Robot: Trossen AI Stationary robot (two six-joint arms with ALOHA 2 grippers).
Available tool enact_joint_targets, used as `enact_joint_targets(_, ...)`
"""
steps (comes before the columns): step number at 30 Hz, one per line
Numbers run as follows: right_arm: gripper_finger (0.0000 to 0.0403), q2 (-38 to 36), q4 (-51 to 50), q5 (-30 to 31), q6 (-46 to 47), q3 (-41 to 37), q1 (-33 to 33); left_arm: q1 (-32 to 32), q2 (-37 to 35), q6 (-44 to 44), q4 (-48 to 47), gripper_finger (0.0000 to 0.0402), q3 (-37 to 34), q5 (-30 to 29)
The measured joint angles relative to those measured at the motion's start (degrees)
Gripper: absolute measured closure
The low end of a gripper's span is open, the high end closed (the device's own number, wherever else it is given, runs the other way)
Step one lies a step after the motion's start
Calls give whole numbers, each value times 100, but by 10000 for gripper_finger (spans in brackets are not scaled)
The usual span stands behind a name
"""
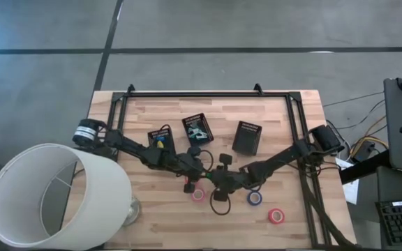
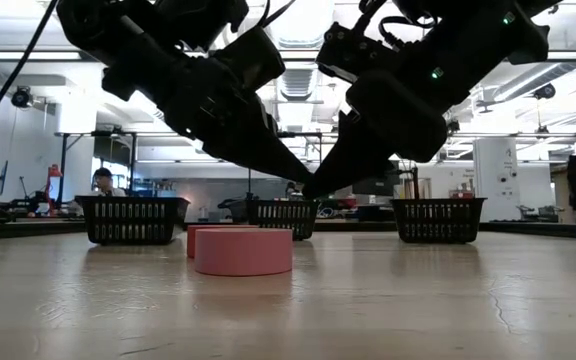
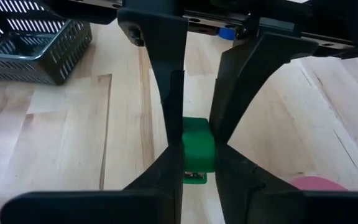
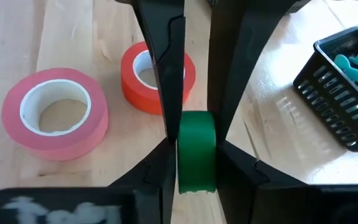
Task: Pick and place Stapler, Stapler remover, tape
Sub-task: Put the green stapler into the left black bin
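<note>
A small green stapler-like piece (image 3: 197, 144) (image 4: 196, 134) sits between both grippers at the table's middle. My left gripper (image 1: 205, 174) (image 3: 197, 160) and my right gripper (image 1: 219, 180) (image 4: 196, 163) meet tip to tip, each shut on it. In the low view the two grippers (image 2: 308, 186) touch above the tabletop and the green piece is hidden. Tape rolls lie flat on the wood: pink (image 1: 198, 194) (image 4: 55, 112), red (image 4: 157, 78), blue (image 1: 255, 198) and another red (image 1: 276, 215). My left gripper pinches the green piece's two flat sides (image 3: 188, 155) between its fingers, slanting down from the table's left. The piece looks lifted clear of the wood. My right gripper pinches the same piece by its sides (image 4: 185, 152) between its two fingers, slanting down from the table's right, opposite the left gripper's fingers (image 4: 166, 68).
Three black mesh bins stand in a row toward the far side: left (image 1: 160, 137), middle (image 1: 197, 129) with teal items, right (image 1: 247, 137). A white lampshade (image 1: 54, 195) covers the near left corner. A dark frame (image 1: 208, 93) borders the far edge.
</note>
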Motion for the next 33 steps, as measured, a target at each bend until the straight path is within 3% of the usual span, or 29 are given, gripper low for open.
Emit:
enact_joint_targets(7, 275, -6, -100, 0, 405, 7, 0, 7, 0, -29, -23, 336, 0, -80)
enact_joint_targets(12, 254, -15, -346, 15, 467, 11, 20, 7, -134, -38, -611, 332, 3, -386)
enact_joint_targets(19, 230, -15, -686, -4, 578, 11, 28, 11, -1118, -327, -2054, 330, 49, -1321)
enact_joint_targets(26, 218, -11, -890, -11, 726, 11, 30, 43, -2261, -1184, -4118, 329, 31, -3372)
enact_joint_targets(30, 220, -9, -854, -23, 728, 9, 42, 132, -2683, -2349, -5571, 329, -16, -3534)
enact_joint_targets(33, 220, -4, -805, -57, 756, 9, 42, 208, -2852, -2911, -6044, 328, -184, -3495)
